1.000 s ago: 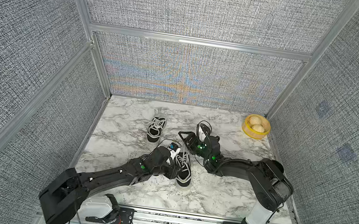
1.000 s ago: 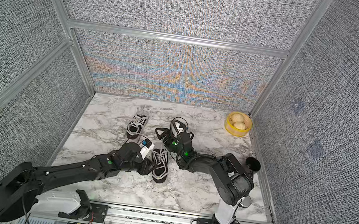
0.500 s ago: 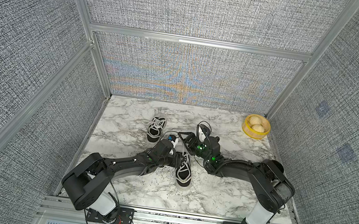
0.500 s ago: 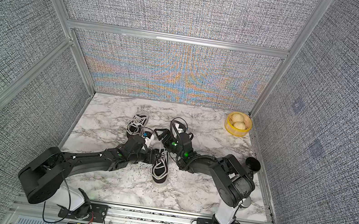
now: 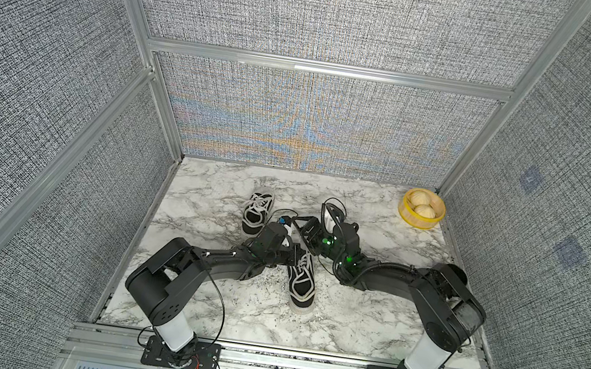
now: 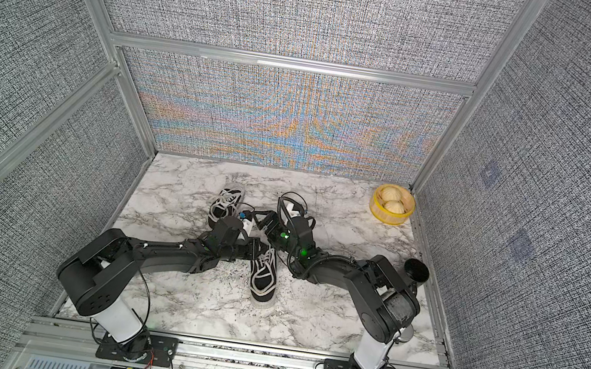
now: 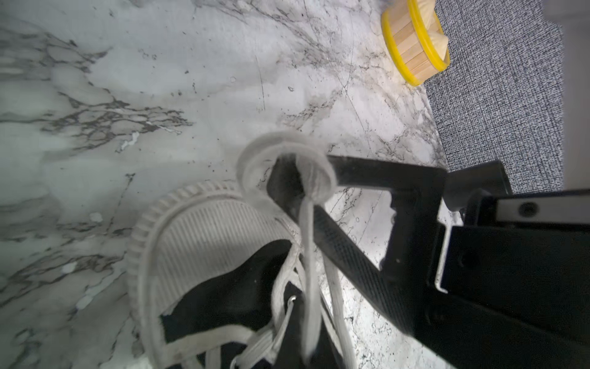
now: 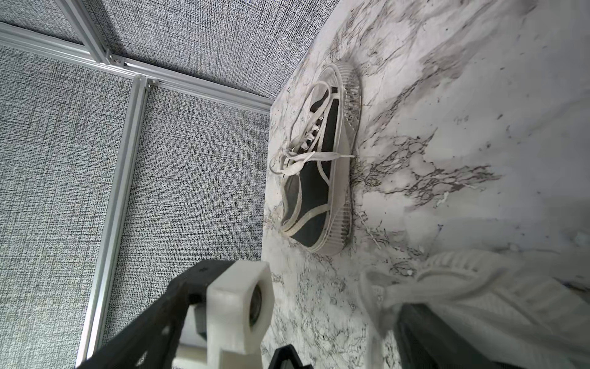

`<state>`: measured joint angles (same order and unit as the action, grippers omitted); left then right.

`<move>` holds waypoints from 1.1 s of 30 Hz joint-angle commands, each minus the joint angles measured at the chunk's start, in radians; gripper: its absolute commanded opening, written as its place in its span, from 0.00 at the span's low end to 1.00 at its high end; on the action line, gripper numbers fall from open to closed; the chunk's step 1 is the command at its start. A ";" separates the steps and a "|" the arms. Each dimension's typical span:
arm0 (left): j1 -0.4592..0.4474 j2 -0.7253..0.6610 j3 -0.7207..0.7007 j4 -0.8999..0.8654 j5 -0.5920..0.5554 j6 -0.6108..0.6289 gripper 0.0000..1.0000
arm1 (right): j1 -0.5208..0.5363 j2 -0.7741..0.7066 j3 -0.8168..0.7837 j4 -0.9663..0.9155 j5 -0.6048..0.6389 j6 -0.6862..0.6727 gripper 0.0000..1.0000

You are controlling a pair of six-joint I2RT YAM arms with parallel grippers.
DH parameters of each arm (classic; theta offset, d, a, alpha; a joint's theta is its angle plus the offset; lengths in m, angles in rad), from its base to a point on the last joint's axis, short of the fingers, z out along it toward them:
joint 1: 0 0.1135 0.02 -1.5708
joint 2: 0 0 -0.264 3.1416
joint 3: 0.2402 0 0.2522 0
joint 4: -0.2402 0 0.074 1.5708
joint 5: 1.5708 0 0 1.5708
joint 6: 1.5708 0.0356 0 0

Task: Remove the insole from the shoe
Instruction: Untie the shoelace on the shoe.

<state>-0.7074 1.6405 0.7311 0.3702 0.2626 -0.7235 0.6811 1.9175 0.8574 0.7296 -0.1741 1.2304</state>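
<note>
Since both arms crowd over the heel end of the shoe (image 5: 301,288), you can't see its opening from above, and the insole can't be made out in any view. The shoe lies near mid-frame in both top views, toe toward the bottom edge, on the marble surface (image 5: 345,318).

Your left hand (image 7: 284,182) is closed. In the left wrist view its tips are at the bottom centre, w/ a white lace (image 7: 308,230) looped round a finger of your right hand and one strand hanging from the loop. How much lace sits btwn the tips is blurred.

Your right hand (image 8: 343,329) stands wide open, but the right wrist view crops it at the bottom edge. You get only one dark finger (image 8: 424,345) at lower right, against a blurred white part of the shoe, and a small black tip (image 8: 285,353) lower centre. A white block (image 8: 239,306) w/ a lens fills the lower left of that view.

The 2nd shoe (image 5: 256,211) sits on its sole just above-left of the hands in a top view. The yellow basket (image 5: 418,223) is in the upper-right corner of the surface, w/ two pale round items (image 5: 425,211) inside; can't tell what they are.
</note>
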 commanded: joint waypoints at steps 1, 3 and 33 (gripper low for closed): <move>-0.002 -0.024 -0.002 0.063 0.036 0.033 0.00 | 0.005 0.012 0.030 -0.118 0.076 0.022 0.98; -0.002 -0.038 -0.014 0.079 0.044 0.044 0.00 | 0.009 0.025 0.061 -0.163 0.093 0.041 0.98; -0.003 -0.312 -0.330 0.166 -0.018 0.039 0.00 | -0.172 -0.114 0.026 -0.463 0.455 0.220 0.98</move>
<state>-0.7109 1.3506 0.4171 0.5476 0.2729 -0.6811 0.5236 1.8126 0.8940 0.2504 0.2070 1.4666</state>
